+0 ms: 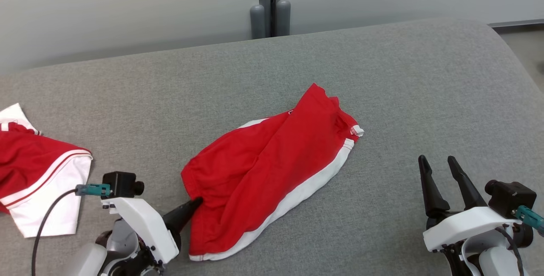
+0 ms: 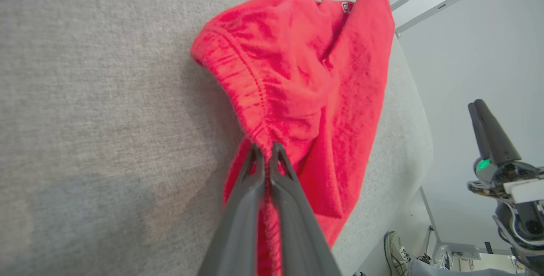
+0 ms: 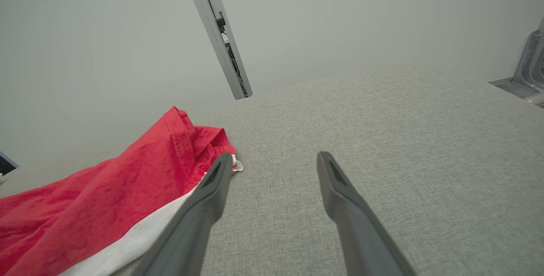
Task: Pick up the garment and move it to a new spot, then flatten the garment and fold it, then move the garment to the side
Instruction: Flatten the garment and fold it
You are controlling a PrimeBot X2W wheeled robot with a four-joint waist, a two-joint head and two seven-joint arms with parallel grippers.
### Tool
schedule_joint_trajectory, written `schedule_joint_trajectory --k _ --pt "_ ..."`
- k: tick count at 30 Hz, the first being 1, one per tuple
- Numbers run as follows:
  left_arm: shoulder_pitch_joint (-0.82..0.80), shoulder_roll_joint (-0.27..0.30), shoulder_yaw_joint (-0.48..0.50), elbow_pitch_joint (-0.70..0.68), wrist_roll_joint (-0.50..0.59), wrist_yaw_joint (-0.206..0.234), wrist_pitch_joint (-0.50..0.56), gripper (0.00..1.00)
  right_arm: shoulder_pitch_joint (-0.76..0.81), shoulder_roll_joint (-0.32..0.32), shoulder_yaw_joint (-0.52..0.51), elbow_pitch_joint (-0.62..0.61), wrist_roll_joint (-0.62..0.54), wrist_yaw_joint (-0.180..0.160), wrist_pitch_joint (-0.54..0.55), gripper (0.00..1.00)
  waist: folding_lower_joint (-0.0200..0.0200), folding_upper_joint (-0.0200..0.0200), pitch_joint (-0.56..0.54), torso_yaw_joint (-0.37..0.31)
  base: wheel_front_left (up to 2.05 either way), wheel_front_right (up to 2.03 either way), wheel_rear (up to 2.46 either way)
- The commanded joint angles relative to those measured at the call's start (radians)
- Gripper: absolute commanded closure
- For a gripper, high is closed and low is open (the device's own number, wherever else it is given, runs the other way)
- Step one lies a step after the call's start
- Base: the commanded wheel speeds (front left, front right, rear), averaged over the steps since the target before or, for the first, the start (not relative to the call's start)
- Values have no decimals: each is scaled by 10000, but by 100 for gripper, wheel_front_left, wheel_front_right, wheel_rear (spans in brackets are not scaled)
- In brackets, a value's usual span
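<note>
Near the middle of the grey fabric-covered table [image 1: 382, 76] lies the red garment [image 1: 272, 170], a pair of shorts with a white stripe along its right-hand edge. It is crumpled and runs slantwise, from the near left to the far right of the head view. Its cloth rests on the table, with folds bunched at the far end.

The left claw [image 1: 196, 203] reaches in from the lower left and meets the garment's near-left edge. In the left wrist view the left claw [image 2: 265, 148] is pinched narrow on the stitched red hem, and the cloth is gathered between the two dark fingers [image 2: 293, 191].

The right claw [image 1: 437, 161] stands over bare table to the right of the garment, well apart from it. Its fingers are spread wide and nothing is between them, as the right wrist view [image 3: 275, 157] also shows.

At the left edge of the table lies a second red and white garment [image 1: 38, 174], apart from the first. A grey post [image 1: 270, 4] stands against the wall behind the table. A person's shoe [image 2: 395, 246] shows on the floor beyond the table's edge.
</note>
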Motion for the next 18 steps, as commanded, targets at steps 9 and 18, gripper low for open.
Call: schedule_joint_trajectory --k 9,18 --pt "-825 77 488 289 276 43 -1354 100 -153 60 49 220 17 1 -211 0 0 0 173 -245 0 0 0" --pt "-2002 -237 894 2240 402 234 -2195 100 -451 144 120 250 -38 1 -303 0 0 0 624 -356 0 0 0"
